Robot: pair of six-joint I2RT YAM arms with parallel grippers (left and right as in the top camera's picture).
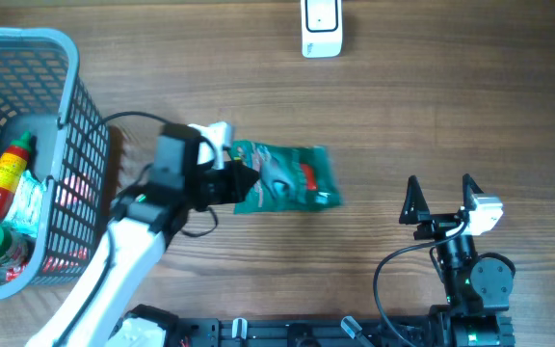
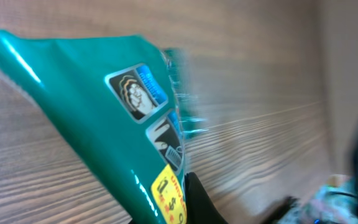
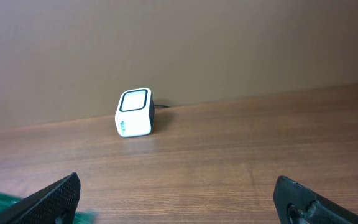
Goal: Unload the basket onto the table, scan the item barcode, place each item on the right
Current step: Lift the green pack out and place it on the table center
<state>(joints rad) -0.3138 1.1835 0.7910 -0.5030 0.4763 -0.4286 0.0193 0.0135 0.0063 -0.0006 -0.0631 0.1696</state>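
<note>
The brown wooden desk (image 1: 451, 116) carries a grey plastic mesh basket (image 1: 70, 58) at its left edge. Near the desk's middle, right of the basket, is the glossy teal foil pouch (image 1: 292, 178). It looks light, floppy and slick, so a flat seam edge seems the best place to hold it. The small white box scanner (image 1: 321, 24) stands at the far edge. The left gripper (image 1: 227, 181) is pinching the pouch's left end, and the pouch stretches rightward from it. The right gripper (image 1: 441, 198) stands spread and empty near the front right corner.
</note>
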